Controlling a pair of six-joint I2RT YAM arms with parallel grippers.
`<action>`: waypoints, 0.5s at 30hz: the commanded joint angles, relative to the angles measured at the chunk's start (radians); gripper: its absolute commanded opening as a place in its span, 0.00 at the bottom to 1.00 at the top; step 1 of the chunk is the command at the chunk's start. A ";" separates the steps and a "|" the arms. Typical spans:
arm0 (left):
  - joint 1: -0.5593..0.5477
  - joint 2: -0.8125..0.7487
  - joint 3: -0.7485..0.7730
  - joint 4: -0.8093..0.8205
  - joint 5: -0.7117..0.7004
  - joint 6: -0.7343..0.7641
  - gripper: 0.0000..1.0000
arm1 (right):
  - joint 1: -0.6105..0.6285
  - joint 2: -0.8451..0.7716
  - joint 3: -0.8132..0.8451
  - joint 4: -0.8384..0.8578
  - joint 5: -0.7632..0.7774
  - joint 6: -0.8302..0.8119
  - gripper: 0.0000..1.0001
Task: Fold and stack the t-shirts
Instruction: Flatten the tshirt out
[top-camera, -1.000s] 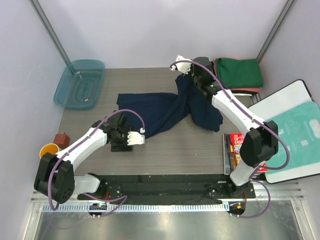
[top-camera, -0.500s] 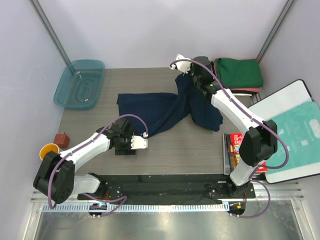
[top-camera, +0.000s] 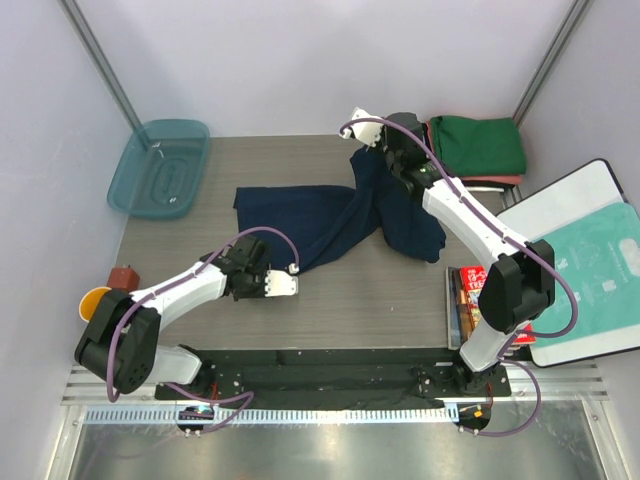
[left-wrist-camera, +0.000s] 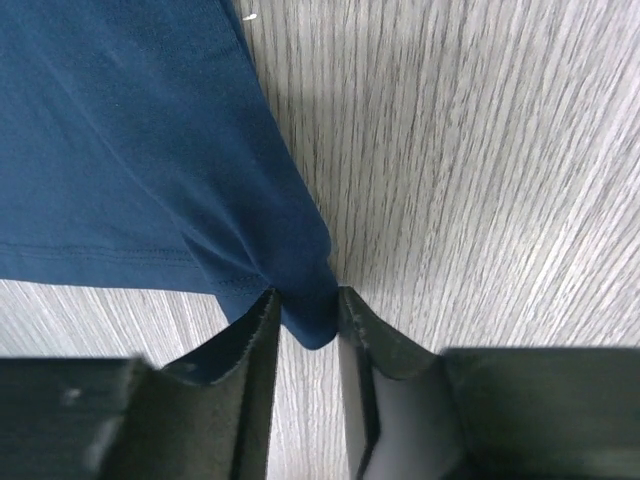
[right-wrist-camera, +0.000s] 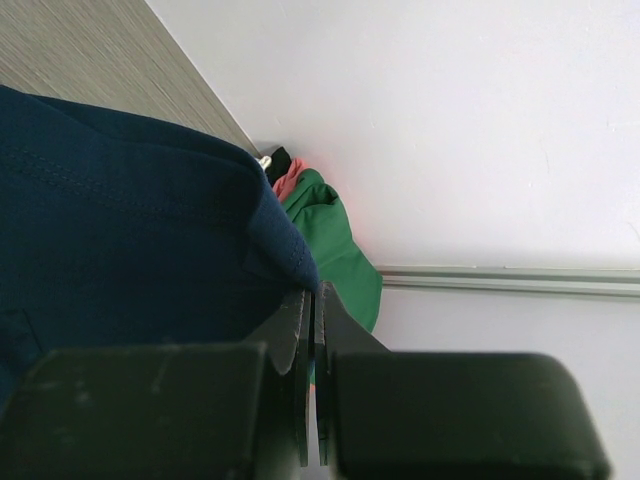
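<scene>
The dark navy t-shirt (top-camera: 320, 215) lies half spread on the wooden table, its right side lifted. My right gripper (top-camera: 372, 152) is shut on the shirt's raised edge (right-wrist-camera: 120, 220) near the back, jaws pressed together over the cloth at the right gripper (right-wrist-camera: 312, 295). My left gripper (top-camera: 272, 277) sits low at the shirt's near corner. In the left wrist view the navy corner (left-wrist-camera: 305, 300) fills the gap between the fingertips of the left gripper (left-wrist-camera: 305, 312), touching both. A folded green t-shirt (top-camera: 478, 145) rests on a salmon-red one (top-camera: 495, 182) at the back right.
A teal plastic bin (top-camera: 160, 168) stands at the back left. An orange cup (top-camera: 98, 298) and a brown block (top-camera: 124, 277) sit at the left edge. A teal-printed bag (top-camera: 590, 260) lies on a white board at the right, with red packets (top-camera: 470, 290) beside it.
My left gripper slid right and down to the shirt's near corner and its jaws closed in on the cloth. The right arm stayed holding the raised edge.
</scene>
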 joint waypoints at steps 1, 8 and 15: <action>-0.004 -0.015 0.015 0.001 -0.003 0.004 0.27 | -0.004 -0.013 0.042 0.055 0.015 0.016 0.01; -0.004 -0.044 0.085 -0.043 -0.007 0.000 0.00 | -0.004 -0.015 0.043 0.056 0.013 0.014 0.01; -0.003 -0.064 0.219 -0.111 0.014 -0.020 0.00 | -0.004 -0.022 0.037 0.055 0.011 0.011 0.01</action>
